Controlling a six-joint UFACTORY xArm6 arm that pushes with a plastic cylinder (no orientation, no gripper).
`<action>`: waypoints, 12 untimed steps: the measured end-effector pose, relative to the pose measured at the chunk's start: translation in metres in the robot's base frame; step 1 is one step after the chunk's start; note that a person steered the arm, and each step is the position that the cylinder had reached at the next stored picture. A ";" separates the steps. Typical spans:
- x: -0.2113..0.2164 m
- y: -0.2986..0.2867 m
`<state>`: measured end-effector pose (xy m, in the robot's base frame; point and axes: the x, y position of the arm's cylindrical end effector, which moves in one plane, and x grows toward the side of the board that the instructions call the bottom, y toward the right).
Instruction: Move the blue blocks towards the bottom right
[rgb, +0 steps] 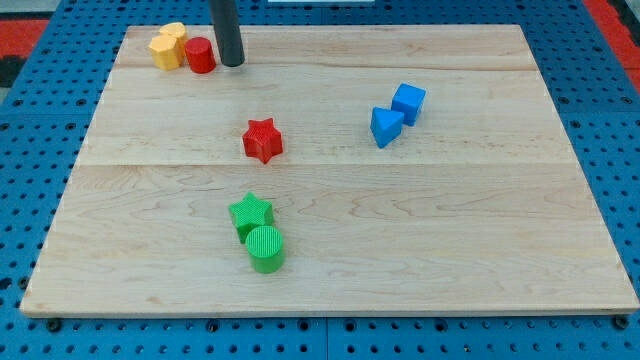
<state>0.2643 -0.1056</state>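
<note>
A blue cube (409, 102) and a blue triangular block (385, 126) sit touching each other in the upper right part of the wooden board (450, 230). My tip (232, 63) stands near the view's top left, just right of a red cylinder (200, 55), far to the left of the blue blocks.
Two yellow blocks (167, 46) sit left of the red cylinder at the top left corner. A red star (262, 140) lies near the board's middle. A green star (250, 214) and a green cylinder (265, 249) touch below it. A blue pegboard (30, 120) surrounds the board.
</note>
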 end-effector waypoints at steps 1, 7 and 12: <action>0.004 0.066; 0.110 0.225; 0.168 0.268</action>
<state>0.4320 0.1622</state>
